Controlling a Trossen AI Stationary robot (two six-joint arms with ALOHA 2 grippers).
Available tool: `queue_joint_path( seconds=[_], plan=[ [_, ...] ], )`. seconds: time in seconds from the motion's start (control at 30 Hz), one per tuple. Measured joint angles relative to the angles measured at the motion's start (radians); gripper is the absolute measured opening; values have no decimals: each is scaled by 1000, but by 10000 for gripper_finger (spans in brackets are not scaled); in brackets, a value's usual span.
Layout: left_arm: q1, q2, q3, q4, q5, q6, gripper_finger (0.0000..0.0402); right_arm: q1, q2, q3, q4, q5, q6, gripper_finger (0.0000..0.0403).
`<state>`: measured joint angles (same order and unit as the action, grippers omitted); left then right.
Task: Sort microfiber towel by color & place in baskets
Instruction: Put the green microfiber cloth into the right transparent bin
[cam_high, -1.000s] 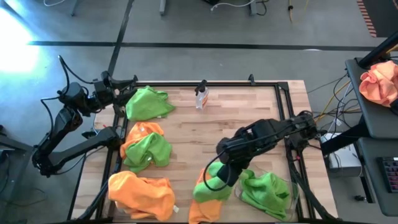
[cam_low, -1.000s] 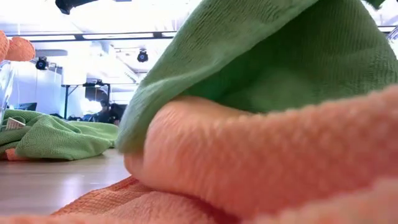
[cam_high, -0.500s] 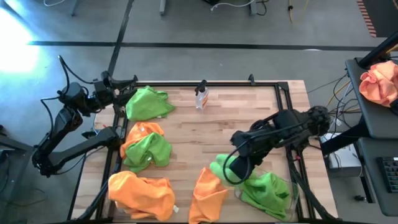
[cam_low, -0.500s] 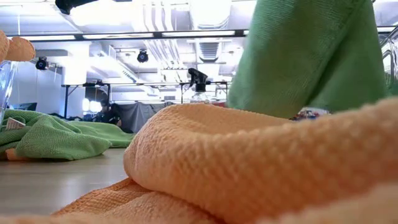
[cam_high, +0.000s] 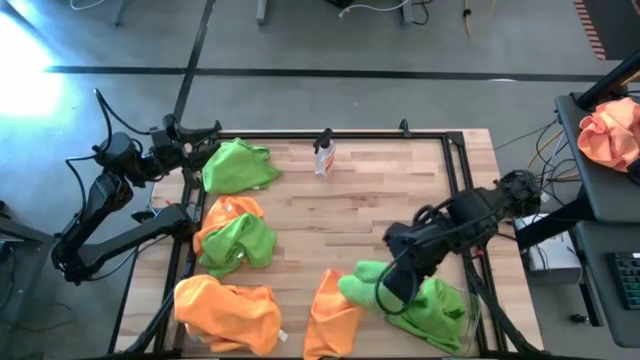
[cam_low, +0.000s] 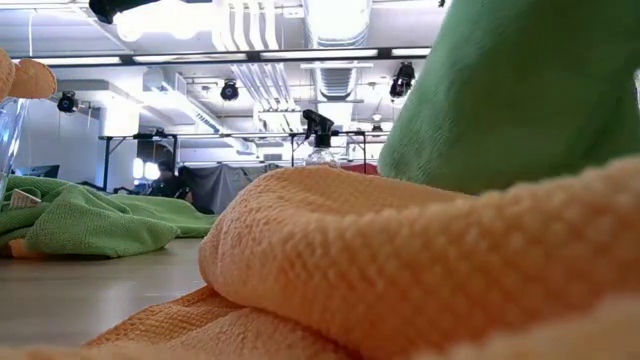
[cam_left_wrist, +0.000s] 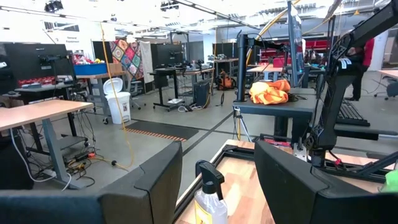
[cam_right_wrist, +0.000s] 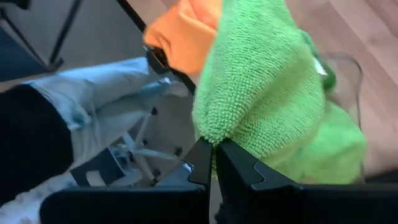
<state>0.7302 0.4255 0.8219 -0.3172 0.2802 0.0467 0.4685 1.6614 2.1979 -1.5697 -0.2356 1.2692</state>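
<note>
Right gripper (cam_high: 392, 292): pinched tight on a green towel (cam_high: 362, 281), lifted at the near right, just beside the right basket (cam_high: 467, 318).
Left gripper (cam_high: 213, 140): fingers (cam_left_wrist: 149, 186) about half open, nothing between, hanging off the far left table edge (cam_high: 190, 215).
Open room: bare wood across the table's middle and far right; spray bottle (cam_high: 323, 153) alone at the far edge.
Green towels, counted: four — held one, one in right basket (cam_high: 435, 310), one far left (cam_high: 238, 166), one mid-left (cam_high: 240, 240) lying on orange.
Orange towels (cam_high: 228, 310), counted: three — near left, mid-left under green, near centre (cam_high: 328, 312).
Baskets: only one clearly made out.
</note>
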Motion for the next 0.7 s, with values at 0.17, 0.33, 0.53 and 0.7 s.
queue_joint_path(
  seconds=[0.17,0.33,0.53,0.7],
  plan=[
    [0,0,0,0,0,0,185,47,-117,-181,-1,0,128,13],
    [0,0,0,0,0,0,185,105,-241,-370,-2,5,272,13],
    [0,0,0,-1,0,0,185,136,-322,-537,0,80,287,13],
    [0,0,0,-1,0,-1,185,148,-375,-667,-1,73,281,13]
  ],
)
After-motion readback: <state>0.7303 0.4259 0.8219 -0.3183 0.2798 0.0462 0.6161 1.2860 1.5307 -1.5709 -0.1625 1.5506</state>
